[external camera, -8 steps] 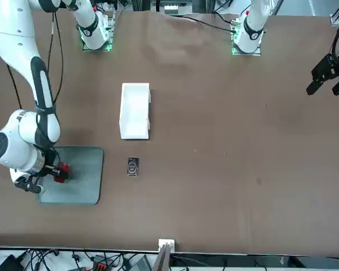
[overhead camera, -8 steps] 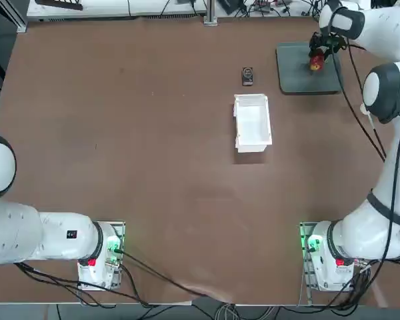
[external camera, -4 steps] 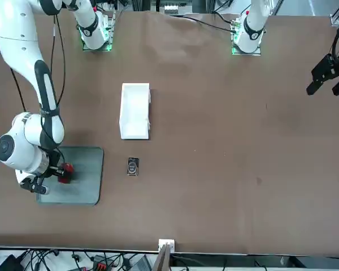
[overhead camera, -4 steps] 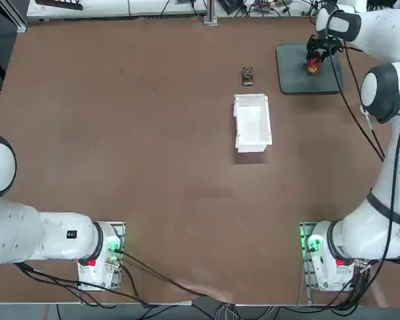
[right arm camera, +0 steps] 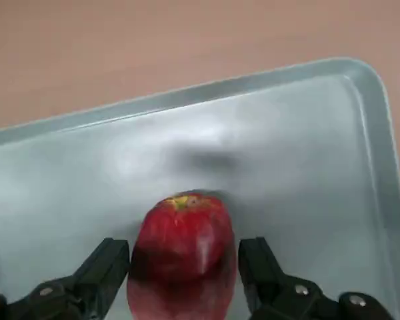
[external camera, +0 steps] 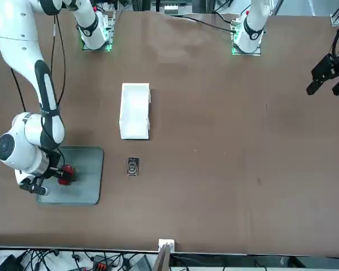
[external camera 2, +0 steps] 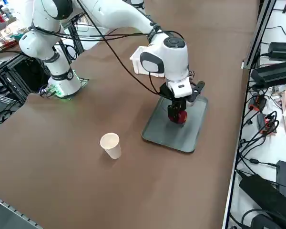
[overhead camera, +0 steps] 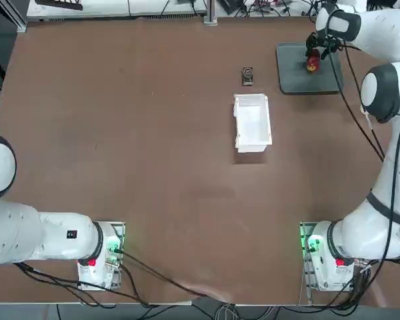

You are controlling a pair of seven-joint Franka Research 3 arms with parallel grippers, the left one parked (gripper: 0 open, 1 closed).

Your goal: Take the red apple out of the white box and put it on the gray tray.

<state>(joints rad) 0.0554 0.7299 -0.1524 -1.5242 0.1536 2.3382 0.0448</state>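
Red apple sits on the gray tray, open right pincer straddling it, white box well apart.

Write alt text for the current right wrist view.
Red apple on the gray tray, between the open fingers of the right end effector. Brown tabletop shows past the tray's rounded corner and low rim.

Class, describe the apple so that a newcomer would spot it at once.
On the brown table, find the flat gray tray with rounded corners. The apple is over it, between the open fingers of the right gripper. It is round and deep red with a yellowish patch at its stem, unlike the plain white box nearby.
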